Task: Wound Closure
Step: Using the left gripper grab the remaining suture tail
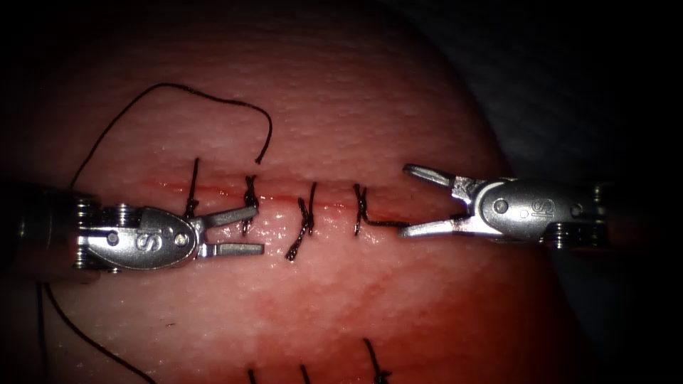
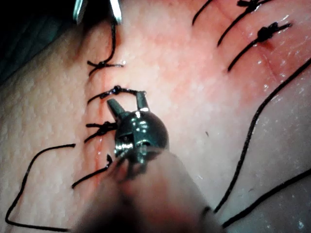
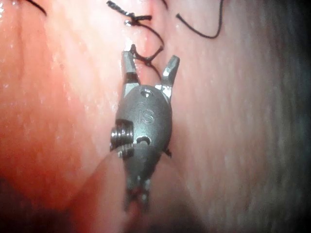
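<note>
Four knotted stitches (image 1: 307,222) already crossed the cut (image 1: 284,199) in the tissue (image 1: 398,92), while the left tool (image 1: 231,231) and right tool (image 1: 420,203) hung open-jawed and empty (needle unseen), loose thread (image 1: 213,99) trailing left.

a: the tissue (image 1: 370,92) is looking pink, with lots of tiny pale dots all over it like bumpy skin.

b: and the cut (image 1: 284,201) is showing as a thin red line. lower down, the red fluid (image 1: 398,313) is making darker red patches.

a: the thread (image 1: 206,99) is looking black, and the little knots (image 1: 306,217) across the cut are black too.

b: the left tool (image 1: 231,231) is shining silver, with a curly letter mark on its round part.

a: the right tool (image 1: 420,199) is shining silver too, with the same kind of mark.
</note>
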